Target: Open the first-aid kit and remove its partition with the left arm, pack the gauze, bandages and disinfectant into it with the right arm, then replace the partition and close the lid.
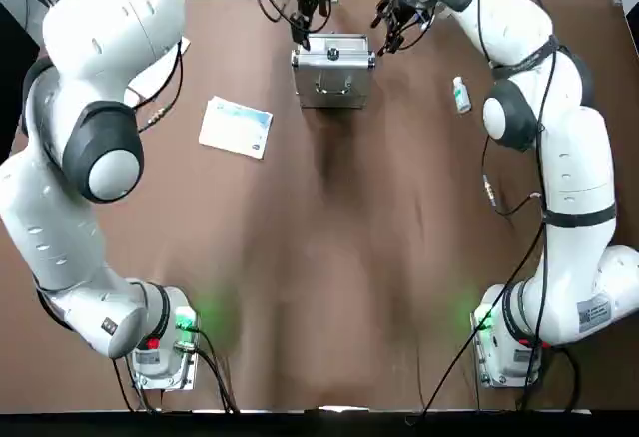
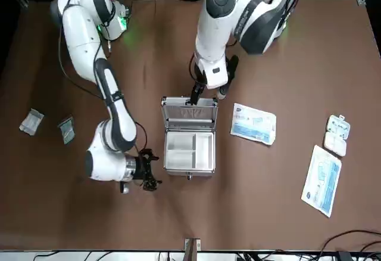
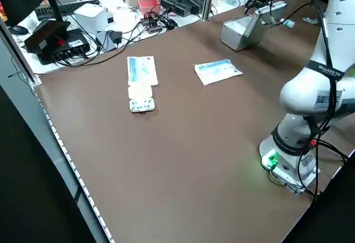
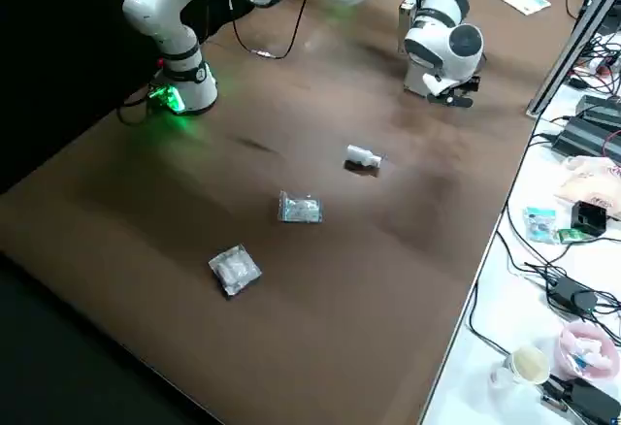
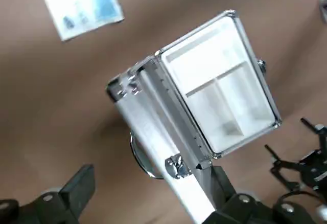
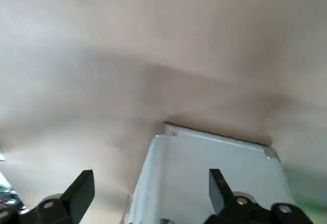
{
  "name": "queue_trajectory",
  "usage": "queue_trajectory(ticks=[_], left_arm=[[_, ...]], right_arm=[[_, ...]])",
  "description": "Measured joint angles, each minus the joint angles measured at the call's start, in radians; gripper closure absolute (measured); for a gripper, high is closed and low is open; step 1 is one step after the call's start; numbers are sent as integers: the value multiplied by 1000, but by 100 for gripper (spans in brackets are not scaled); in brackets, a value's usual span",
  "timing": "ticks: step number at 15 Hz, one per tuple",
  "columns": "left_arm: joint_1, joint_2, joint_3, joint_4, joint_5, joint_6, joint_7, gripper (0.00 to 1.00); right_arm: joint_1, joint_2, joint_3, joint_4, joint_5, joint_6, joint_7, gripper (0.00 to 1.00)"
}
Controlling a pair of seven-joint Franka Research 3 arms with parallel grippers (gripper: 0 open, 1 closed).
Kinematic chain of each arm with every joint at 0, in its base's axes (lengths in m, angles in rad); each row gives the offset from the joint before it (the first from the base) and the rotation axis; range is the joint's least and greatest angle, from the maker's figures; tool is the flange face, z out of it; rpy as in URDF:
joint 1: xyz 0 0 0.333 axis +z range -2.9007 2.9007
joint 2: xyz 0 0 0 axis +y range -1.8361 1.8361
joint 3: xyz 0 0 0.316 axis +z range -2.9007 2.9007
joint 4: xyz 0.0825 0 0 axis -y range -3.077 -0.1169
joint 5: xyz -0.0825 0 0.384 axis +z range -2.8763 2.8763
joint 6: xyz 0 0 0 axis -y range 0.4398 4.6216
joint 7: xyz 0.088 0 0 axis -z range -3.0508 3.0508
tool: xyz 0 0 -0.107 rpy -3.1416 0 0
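Note:
The silver first-aid kit (image 2: 189,171) stands open at the table's far middle. Its lid (image 2: 189,112) is raised nearly upright, and the handle shows on its outer face (image 1: 349,78). The pale partition (image 2: 189,148) sits inside the case, also in the left wrist view (image 5: 225,98). My left gripper (image 2: 195,98) is open at the lid's top edge, the lid lying beside one finger (image 5: 220,180). My right gripper (image 2: 150,170) hovers open beside the case wall (image 6: 214,168). The disinfectant (image 1: 460,95) lies on my right side, near two small clear packets (image 4: 299,209) (image 4: 234,270) holding gauze and bandages.
A blue-and-white flat packet (image 1: 236,126) lies left of the case. Farther left are a long printed packet (image 2: 321,179) and a white blister pack (image 2: 337,134). Cables and gear crowd the bench (image 3: 144,10) beyond the table's far edge.

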Motion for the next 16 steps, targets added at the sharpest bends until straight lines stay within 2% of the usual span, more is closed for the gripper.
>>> queue_trajectory(ticks=[4,7,12,16], left_arm=[[20,8,5,1,0,29,279,0],[38,29,7,0,0,81,463,0],[43,97,9,0,0,217,714,0],[56,134,12,4,0,298,859,0]], right_arm=[[-10,-39,-39,5,-123,-5,-16,1],[-41,-63,-49,5,-184,-76,-55,1],[-130,-105,-53,7,-199,-224,-343,1],[-179,-167,-56,10,-304,-333,-560,1]])
